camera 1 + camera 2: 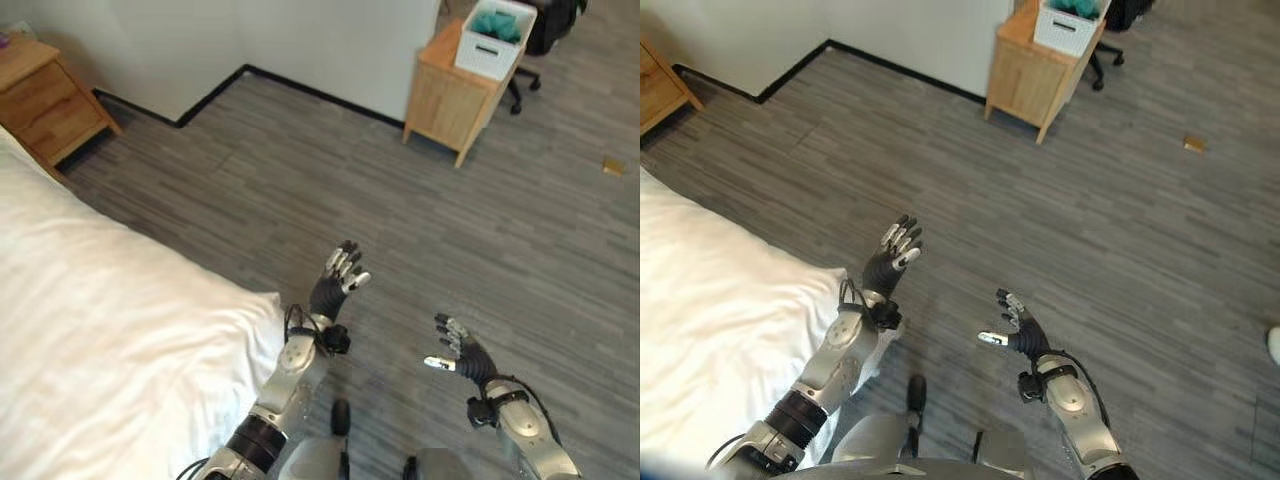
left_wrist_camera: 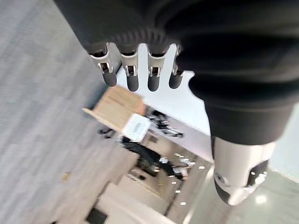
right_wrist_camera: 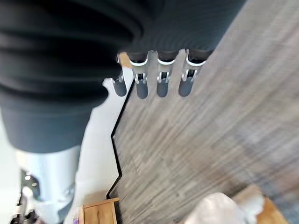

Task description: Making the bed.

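The robot's left hand (image 1: 337,280) is up in the air over the grey floor (image 1: 400,220), just past the corner of the bed. Its fingers (image 2: 132,77) are straight and a little spread, and it holds nothing. The right hand (image 1: 462,352) is lower and more to the right, also over the floor. Its fingers (image 3: 161,84) are loose and open, with the thumb sticking out to the side. It holds nothing too. The two hands are apart from each other and neither one touches the bed.

The bed (image 1: 90,330) is on the robot's left. It has a white sheet (image 1: 700,310) over it, with soft wrinkles. Its corner is close to the left arm.

At the head of the bed, by the wall, stands a wooden nightstand (image 1: 40,95) with drawers. Far ahead, against the white wall (image 1: 300,40), is a small wooden cabinet (image 1: 452,95). On top of it sits a white box (image 1: 494,38) with something teal inside. Behind the cabinet is a black office chair (image 1: 535,45). A small brown bit (image 1: 613,166) lies on the floor far to the right.

Between the hands and the bed there is just bare floor.
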{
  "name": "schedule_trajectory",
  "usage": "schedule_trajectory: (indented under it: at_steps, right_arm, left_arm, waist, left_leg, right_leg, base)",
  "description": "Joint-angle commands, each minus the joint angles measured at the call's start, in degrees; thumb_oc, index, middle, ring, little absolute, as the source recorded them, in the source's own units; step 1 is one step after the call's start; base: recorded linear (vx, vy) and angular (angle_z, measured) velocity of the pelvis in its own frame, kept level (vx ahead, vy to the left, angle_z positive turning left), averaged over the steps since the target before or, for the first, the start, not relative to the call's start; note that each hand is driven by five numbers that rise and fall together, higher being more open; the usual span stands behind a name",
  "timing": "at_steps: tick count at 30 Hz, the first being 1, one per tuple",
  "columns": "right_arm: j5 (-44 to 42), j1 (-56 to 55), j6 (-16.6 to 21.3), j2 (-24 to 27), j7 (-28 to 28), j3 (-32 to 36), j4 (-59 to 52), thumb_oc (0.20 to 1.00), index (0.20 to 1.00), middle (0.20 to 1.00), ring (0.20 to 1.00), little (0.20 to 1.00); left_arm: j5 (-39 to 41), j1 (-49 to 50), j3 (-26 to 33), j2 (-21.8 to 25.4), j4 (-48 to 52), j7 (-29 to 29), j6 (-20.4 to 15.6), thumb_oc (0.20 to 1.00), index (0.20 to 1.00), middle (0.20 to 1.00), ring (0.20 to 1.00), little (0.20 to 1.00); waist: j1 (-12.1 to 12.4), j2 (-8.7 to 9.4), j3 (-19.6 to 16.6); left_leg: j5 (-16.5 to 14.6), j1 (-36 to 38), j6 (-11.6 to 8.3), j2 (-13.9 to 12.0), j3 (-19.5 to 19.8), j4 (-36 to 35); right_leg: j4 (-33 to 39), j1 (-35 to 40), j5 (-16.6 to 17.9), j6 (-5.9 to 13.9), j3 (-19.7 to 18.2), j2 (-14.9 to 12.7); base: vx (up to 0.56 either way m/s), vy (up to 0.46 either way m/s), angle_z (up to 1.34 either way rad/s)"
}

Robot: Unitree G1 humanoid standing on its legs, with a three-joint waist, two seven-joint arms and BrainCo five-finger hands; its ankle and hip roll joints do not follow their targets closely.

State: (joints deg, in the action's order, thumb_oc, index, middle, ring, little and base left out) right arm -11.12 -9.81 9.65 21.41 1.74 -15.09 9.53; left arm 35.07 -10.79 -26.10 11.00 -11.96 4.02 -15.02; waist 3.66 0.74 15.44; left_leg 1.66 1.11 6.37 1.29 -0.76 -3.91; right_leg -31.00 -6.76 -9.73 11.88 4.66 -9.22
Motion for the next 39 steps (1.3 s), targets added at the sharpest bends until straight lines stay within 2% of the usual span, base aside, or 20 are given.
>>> schedule_trajectory:
  at_steps: [1, 5, 10, 12, 15, 16, 17, 18, 19, 20, 21, 22, 23, 26, 27, 30, 32, 34, 37, 39]
  right_arm:
    - [1.50, 1.04, 2.29, -0.86, -0.86, 1.88, -2.60, 1.000, 1.000, 1.000, 1.000, 1.000]
    - [1.54, 2.10, 2.24, -1.46, -2.11, 1.87, -1.38, 1.000, 1.000, 1.000, 1.000, 1.000]
    - [1.14, 2.56, 2.25, -1.31, -2.33, 2.14, 0.15, 1.000, 1.000, 1.000, 1.000, 1.000]
    - [1.44, 2.98, 2.03, -0.87, -2.64, 2.12, 1.85, 1.000, 1.000, 1.000, 1.000, 1.000]
    - [1.70, 3.66, 1.93, -0.09, -2.68, 1.81, 2.80, 1.000, 1.000, 1.000, 1.000, 1.000]
    - [1.69, 3.67, 1.94, -0.06, -2.69, 1.79, 2.83, 1.000, 1.000, 1.000, 1.000, 1.000]
    - [4.62, 5.42, 1.56, 1.70, -3.90, 2.01, -0.69, 1.000, 1.000, 1.000, 1.000, 1.000]
    - [3.66, 5.91, 1.94, 1.76, -3.95, 1.89, -0.66, 1.000, 1.000, 1.000, 1.000, 1.000]
    - [3.64, 5.98, 1.96, 1.75, -3.94, 1.91, -0.62, 1.000, 1.000, 1.000, 1.000, 1.000]
    - [-0.16, 0.14, 0.46, -0.39, -3.13, 3.00, 0.07, 1.000, 1.000, 1.000, 1.000, 1.000]
    - [-0.98, 0.75, 1.01, 1.90, -2.65, 2.49, -5.15, 1.000, 1.000, 1.000, 1.000, 1.000]
    - [-0.98, 0.73, 0.97, 1.89, -2.64, 2.51, -5.21, 1.000, 1.000, 1.000, 1.000, 1.000]
    - [-1.98, 5.06, 1.18, 1.28, -2.56, 0.67, -2.69, 1.000, 1.000, 1.000, 1.000, 1.000]
    - [-2.21, 7.50, 0.77, 0.12, -2.57, -0.57, -2.45, 1.000, 1.000, 1.000, 1.000, 1.000]
    - [-1.55, 8.25, 0.75, -0.62, -2.58, -1.19, -1.96, 1.000, 1.000, 1.000, 1.000, 1.000]
    - [0.84, 8.27, 0.31, -0.76, -2.82, -1.64, -0.60, 1.000, 1.000, 1.000, 1.000, 1.000]
    - [1.80, 8.83, 0.04, -0.89, -3.52, -1.31, -0.21, 1.000, 1.000, 1.000, 1.000, 1.000]
    - [2.43, 8.13, -0.24, -1.06, -3.19, -1.09, -0.60, 1.000, 1.000, 1.000, 1.000, 1.000]
    - [4.23, 6.84, -0.42, -2.63, -3.73, -1.12, -0.02, 1.000, 1.000, 1.000, 1.000, 1.000]
    - [4.67, 6.57, -1.01, -3.63, -3.99, -1.20, 0.48, 1.000, 1.000, 1.000, 1.000, 1.000]
  left_arm:
    - [-1.79, -1.06, -0.25, -0.68, 1.40, -1.07, -2.24, 1.000, 1.000, 1.000, 1.000, 1.000]
    - [-0.97, 0.04, 0.00, -1.13, 0.39, -1.53, -1.98, 1.000, 1.000, 1.000, 1.000, 1.000]
    - [-1.02, 0.56, 1.03, -1.47, -0.14, -2.74, -1.69, 1.000, 1.000, 1.000, 1.000, 1.000]
    - [-0.37, 0.45, 1.04, -2.03, -1.30, -3.56, -1.46, 1.000, 1.000, 1.000, 1.000, 1.000]
    - [0.58, 1.14, 1.54, -2.34, -1.40, -4.00, -1.38, 1.000, 1.000, 1.000, 1.000, 1.000]
    - [0.59, 1.15, 1.55, -2.37, -1.39, -4.01, -1.38, 1.000, 1.000, 1.000, 1.000, 1.000]
    - [2.42, 1.69, 2.20, -1.95, 0.16, -4.78, -1.44, 1.000, 1.000, 1.000, 1.000, 1.000]
    - [1.74, 1.55, 2.13, -1.71, 0.06, -4.04, -1.15, 1.000, 1.000, 1.000, 1.000, 1.000]
    - [1.72, 1.49, 2.13, -1.70, 0.08, -4.00, -1.13, 1.000, 1.000, 1.000, 1.000, 1.000]
    - [3.74, 1.12, 2.60, -1.44, 0.63, -4.16, -0.97, 1.000, 1.000, 1.000, 1.000, 1.000]
    - [2.40, 1.50, 2.96, -0.72, 0.96, -2.59, -1.14, 1.000, 1.000, 1.000, 1.000, 1.000]
    - [2.39, 1.49, 2.95, -0.71, 0.97, -2.57, -1.12, 1.000, 1.000, 1.000, 1.000, 1.000]
    - [1.76, 0.97, 1.87, -1.01, 1.56, -3.03, -0.78, 1.000, 1.000, 1.000, 1.000, 1.000]
    - [2.50, 1.44, 1.89, -1.29, 1.47, -3.15, -0.35, 1.000, 1.000, 1.000, 1.000, 1.000]
    - [2.56, 1.73, 1.54, -1.67, 1.24, -3.65, -0.32, 1.000, 1.000, 1.000, 1.000, 1.000]
    - [3.47, 2.53, 0.65, -2.70, 0.67, -4.08, -0.22, 1.000, 1.000, 1.000, 1.000, 1.000]
    - [3.70, 2.51, -0.04, -3.63, 0.23, -3.79, -0.23, 1.000, 1.000, 1.000, 1.000, 1.000]
    - [3.98, 2.63, -0.42, -3.93, 0.16, -4.44, -0.08, 1.000, 1.000, 1.000, 1.000, 1.000]
    - [4.06, 2.60, -1.13, -3.84, -0.27, -3.89, 0.43, 1.000, 1.000, 1.000, 1.000, 1.000]
    - [4.13, 2.78, -1.90, -2.90, 0.90, -3.85, 0.77, 1.000, 1.000, 1.000, 1.000, 1.000]
  waist:
    - [-1.73, 0.24, -1.56]
    - [-3.72, 0.53, -2.20]
    - [-6.73, 0.52, -2.67]
    - [-7.65, 0.27, -4.47]
    - [-7.63, -1.40, -5.84]
    - [-7.62, -1.51, -5.81]
    - [-7.38, -1.78, -5.31]
    - [-6.68, -1.03, -4.39]
    - [-6.69, -1.21, -4.39]
    - [-6.01, 0.11, -2.56]
    - [-4.45, 0.55, -1.91]
    - [-4.51, 0.77, -2.03]
    - [-2.52, 1.92, -1.29]
    - [0.12, 0.94, -1.01]
    - [1.37, -0.15, -2.12]
    - [3.00, -1.28, -3.23]
    - [3.90, -1.18, -3.78]
    - [3.94, -0.96, -4.90]
    - [4.41, 1.63, -6.63]
    - [3.71, 2.21, -5.64]
  left_leg:
    - [1.35, -1.01, -7.03, -1.54, 1.28, -1.09]
    - [-2.91, 3.63, -7.52, -0.12, 5.05, -1.09]
    - [-6.77, 10.06, -7.75, 1.47, 12.97, -1.09]
    - [-9.46, 14.34, -7.81, 0.11, 17.01, -1.09]
    - [-6.48, 15.61, -10.92, -2.70, 15.76, 3.55]
    - [-6.70, 15.58, -10.92, -2.75, 15.73, 3.81]
    - [2.12, 8.44, -15.78, -3.12, 11.64, 19.69]
    - [5.51, 4.44, -16.44, -2.68, 10.78, 28.65]
    - [5.02, 3.83, -16.42, -2.77, 10.82, 29.67]
    - [6.96, -1.50, -15.44, -1.28, 9.79, 39.52]
    - [5.62, -4.89, -13.71, -0.14, 8.47, 44.30]
    - [5.90, -5.05, -13.68, 0.10, 8.48, 44.14]
    - [4.15, -11.88, -11.84, 2.57, 6.82, 46.84]
    - [1.34, -16.11, -10.53, -0.08, 3.55, 36.44]
    - [1.27, -15.25, -9.64, -0.45, 2.09, 22.67]
    - [7.86, -14.29, -10.28, -2.41, -3.13, 4.89]
    - [8.94, -16.26, -10.53, -3.82, -8.37, 0.89]
    - [8.58, -15.52, -9.68, -4.04, -10.06, -0.84]
    - [9.47, -13.44, -7.57, -1.49, -9.09, -1.07]
    - [7.56, -9.76, -6.25, -0.37, -8.85, -1.08]
  right_leg:
    - [16.78, 3.09, 12.90, -1.61, 1.06, 1.61]
    - [29.06, -0.80, 15.07, -2.07, 1.88, 4.25]
    - [34.47, -6.80, 19.81, -1.42, 2.53, 7.94]
    - [35.22, -5.50, 20.89, -2.95, 2.15, 7.90]
    - [35.06, -1.96, 20.63, -3.88, 2.37, 8.51]
    - [35.06, -1.90, 20.61, -3.88, 2.38, 8.61]
    - [36.00, 2.09, 18.91, -5.50, 2.22, 7.85]
    - [36.00, 3.47, 18.04, -6.38, 1.66, 7.32]
    - [36.00, 3.32, 18.09, -6.37, 1.71, 7.48]
    - [36.00, 5.47, 17.08, -7.56, 0.15, 7.19]
    - [36.00, 7.16, 16.13, -8.12, -1.05, 7.10]
    - [36.00, 6.97, 16.20, -8.08, -1.02, 6.85]
    - [36.00, 8.93, 14.72, -8.17, -2.23, 5.55]
    - [36.00, 11.95, 11.76, -7.73, -4.62, 6.00]
    - [36.00, 13.17, 9.94, -7.25, -5.14, 6.74]
    - [36.00, 17.68, 5.66, -7.04, -4.96, 7.35]
    - [36.00, 20.71, 3.45, -6.43, -4.27, 6.74]
    - [36.00, 21.65, 3.00, -5.57, -4.02, 6.01]
    - [32.79, 23.75, 6.61, -2.58, -2.20, 2.37]
    - [19.18, 17.86, 14.83, 1.51, -2.17, 0.92]
  base:
    - [0.33, -0.040, 0.53]
    - [0.40, -0.008, 0.72]
    - [0.47, 0.001, 0.92]
    - [0.66, -0.129, 1.28]
    - [0.48, -0.112, 0.81]
    - [0.33, -0.063, 0.32]
    - [0.31, -0.064, 0.25]
    - [0.30, -0.058, 0.32]
    - [0.19, -0.093, 0.17]
    - [0.15, -0.112, -0.15]
    - [0.16, -0.119, -0.36]
    - [0.27, -0.112, -0.45]
    - [0.29, -0.054, -0.40]
    - [0.51, 0.081, -0.58]
    - [0.66, 0.227, -0.24]
    - [0.60, 0.208, -0.21]
    - [0.45, 0.178, -0.06]
    - [0.38, 0.168, -0.01]
    - [0.49, 0.206, 0.09]
    - [0.38, 0.220, 0.20]
